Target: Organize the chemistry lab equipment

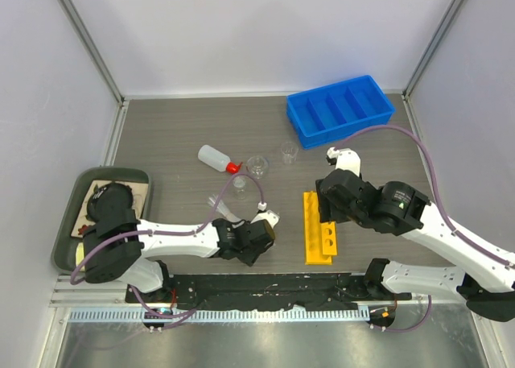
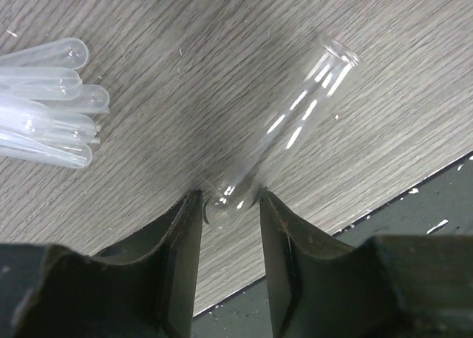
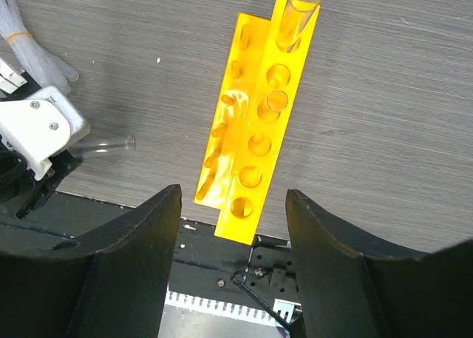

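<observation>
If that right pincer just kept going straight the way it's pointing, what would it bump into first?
Probably the yellow rack, lying straight ahead of the right pincer, framed by its open fingers; how far is unclear.

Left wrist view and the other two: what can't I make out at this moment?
- Left wrist view: whether the left gripper really pinches the test tube. The tube's round end is blurred between the fingers.
- Left wrist view: the pipettes are cut off by the left edge.
- Top view: what lies in the tray is mostly hidden by the left arm.
</observation>
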`<state>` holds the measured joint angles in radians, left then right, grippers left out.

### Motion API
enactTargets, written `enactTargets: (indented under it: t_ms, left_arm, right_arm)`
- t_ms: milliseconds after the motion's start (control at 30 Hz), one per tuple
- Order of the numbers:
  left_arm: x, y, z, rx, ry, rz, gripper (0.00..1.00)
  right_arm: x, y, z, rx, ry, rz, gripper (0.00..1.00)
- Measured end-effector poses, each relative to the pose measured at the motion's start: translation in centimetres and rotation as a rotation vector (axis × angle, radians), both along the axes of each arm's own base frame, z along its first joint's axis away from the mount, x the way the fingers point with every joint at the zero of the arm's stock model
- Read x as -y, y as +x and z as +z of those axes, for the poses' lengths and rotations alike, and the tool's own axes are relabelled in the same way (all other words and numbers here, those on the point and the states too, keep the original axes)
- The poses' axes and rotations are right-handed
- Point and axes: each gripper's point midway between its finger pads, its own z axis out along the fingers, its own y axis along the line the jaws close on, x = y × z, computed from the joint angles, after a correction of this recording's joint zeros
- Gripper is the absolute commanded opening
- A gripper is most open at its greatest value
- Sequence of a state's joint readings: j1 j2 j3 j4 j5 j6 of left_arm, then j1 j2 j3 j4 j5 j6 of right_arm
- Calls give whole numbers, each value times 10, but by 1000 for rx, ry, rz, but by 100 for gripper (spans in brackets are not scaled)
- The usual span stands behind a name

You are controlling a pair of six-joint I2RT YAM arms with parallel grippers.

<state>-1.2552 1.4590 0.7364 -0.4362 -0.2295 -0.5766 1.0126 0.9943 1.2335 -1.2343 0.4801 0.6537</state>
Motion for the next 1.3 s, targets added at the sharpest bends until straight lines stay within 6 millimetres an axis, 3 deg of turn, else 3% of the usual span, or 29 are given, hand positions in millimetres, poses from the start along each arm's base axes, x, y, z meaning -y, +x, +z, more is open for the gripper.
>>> enactTargets:
  t_ms: [267, 400, 633, 800, 1133, 1233, 1300]
  left_arm:
    - [17, 3, 1, 13, 11, -20, 55]
    - [27, 6, 0, 15, 15, -30, 55]
    - [42, 8, 1, 25, 9, -56, 39]
    - [44, 9, 1, 33, 0, -62, 17]
    - [28, -2, 5, 8, -10, -92, 14]
    - [27, -10, 22, -13, -51, -129, 15]
    - [32, -16, 48, -14, -140, -170, 16]
  right_arm:
    - [2, -3, -6, -11, -6, 1, 64]
    - [4, -4, -7, -10, -2, 2, 64]
    - [6, -5, -8, -8, 2, 1, 64]
    - [7, -6, -7, -6, 6, 1, 64]
    - [-5, -11, -7, -27, 72, 34, 64]
    - [-17, -19, -8, -50, 147, 77, 64]
    - [-24, -26, -11, -75, 195, 110, 64]
